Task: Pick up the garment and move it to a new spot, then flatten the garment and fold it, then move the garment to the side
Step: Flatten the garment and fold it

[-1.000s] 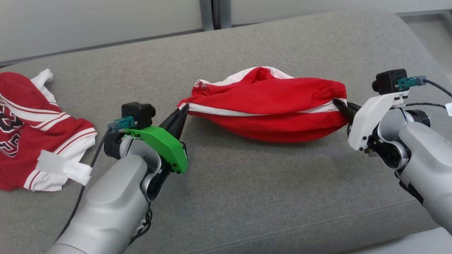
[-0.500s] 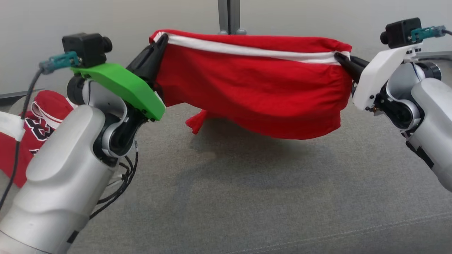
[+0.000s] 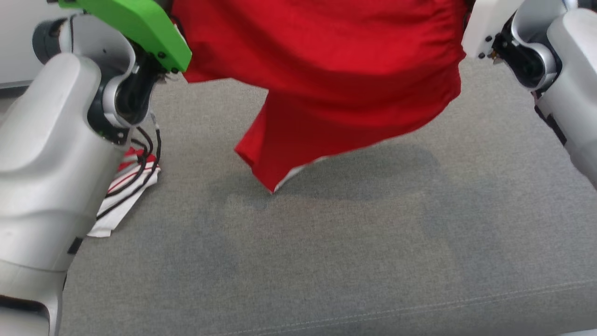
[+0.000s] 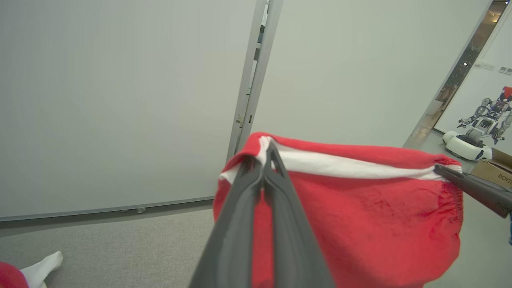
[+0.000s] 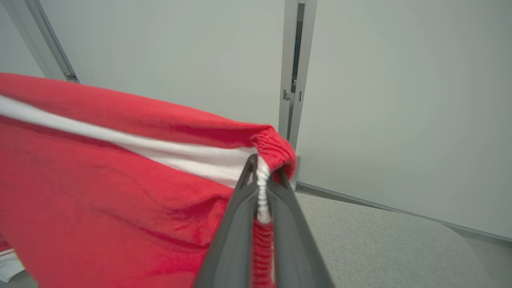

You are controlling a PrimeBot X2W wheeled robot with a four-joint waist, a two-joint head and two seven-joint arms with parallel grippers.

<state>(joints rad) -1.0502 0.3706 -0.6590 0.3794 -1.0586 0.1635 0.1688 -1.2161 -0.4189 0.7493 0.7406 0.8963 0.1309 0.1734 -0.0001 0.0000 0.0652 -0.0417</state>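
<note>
Hanging garment [image 3: 326, 70] cropped at top; jersey [image 3: 112, 219] mostly behind forearm [image 3: 42, 163].

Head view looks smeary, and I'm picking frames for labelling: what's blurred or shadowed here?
Head view: the garment hangs motion-blurred at its lower hem, casting a soft shadow on the grey cushion. Left wrist view: left pincer slightly soft near the lens. Right wrist view: waistband crisp.

So the right gripper [image 5: 262, 165] is pinched tight on the red garment [image 5: 100, 192], right at the gathered waistband [image 5: 276, 150], with white elastic squeezed between the two dark fingers [image 5: 234, 240]. A white stripe [image 5: 160, 150] runs off left along the top edge. Behind it there's a pale wall [image 5: 400, 100] and a metal post [image 5: 294, 72], with a grey cushion [image 5: 380, 240] underneath.
</note>
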